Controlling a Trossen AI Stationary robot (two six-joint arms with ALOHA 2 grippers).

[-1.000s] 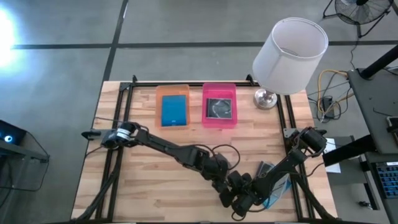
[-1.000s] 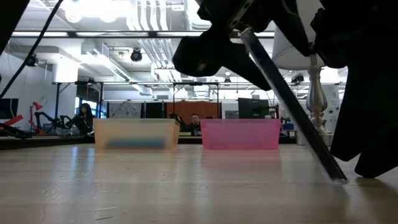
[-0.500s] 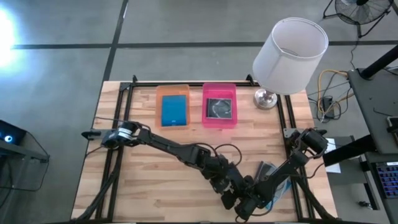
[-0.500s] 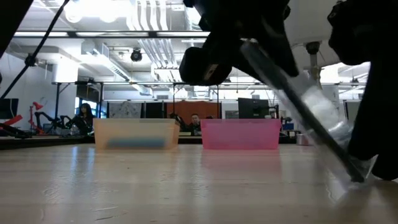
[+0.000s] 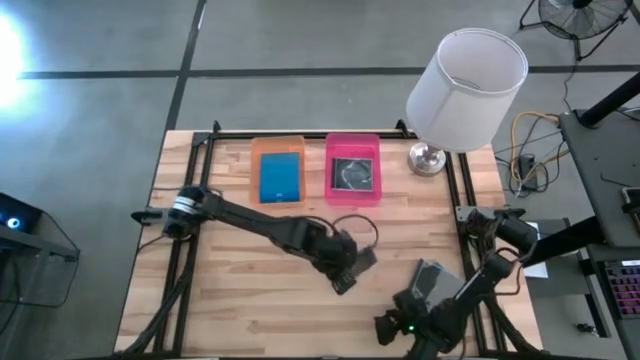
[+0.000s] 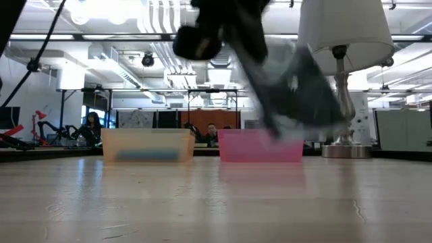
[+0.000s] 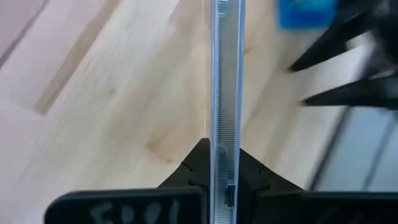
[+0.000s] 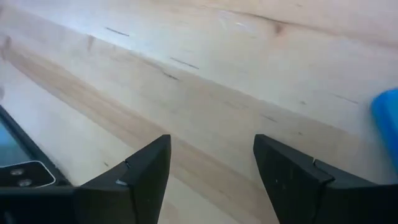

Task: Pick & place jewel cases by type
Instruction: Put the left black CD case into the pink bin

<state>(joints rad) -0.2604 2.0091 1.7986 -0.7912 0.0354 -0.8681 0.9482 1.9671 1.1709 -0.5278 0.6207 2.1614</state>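
My left gripper [image 5: 345,268] is shut on a grey/clear jewel case [image 5: 358,260] above the middle of the table; the low view shows the case [image 6: 290,88] tilted in the air. My right gripper [image 8: 211,168] is open and empty at the near right edge [image 5: 415,325]. Another grey case [image 5: 430,280] lies flat on the table by the right arm. A blue case edge shows in the right wrist view [image 8: 385,109]. The orange tray [image 5: 255,150] holds a blue case [image 5: 281,178]. The pink tray [image 5: 331,150] holds a grey case [image 5: 352,172]. My left gripper pinches the grey/clear case between its two fingers, one on each flat face, near one edge [image 7: 222,180]. The case shows edge-on in the wrist view and runs on straight ahead past the fingers [image 7: 196,165]. It is lifted clear of the table and tilted.
A lamp with a white shade [image 5: 467,75] stands on its base [image 5: 427,158] at the far right corner, beside the pink tray. Bare wood lies between the trays and my left gripper and over the near left of the table [image 5: 220,300].
My left gripper has gone up and toward the far left with the grey/clear case. The case stood slanted with its lower edge on the table by the near right edge and now hangs clear. My right gripper has drawn back toward the near edge.
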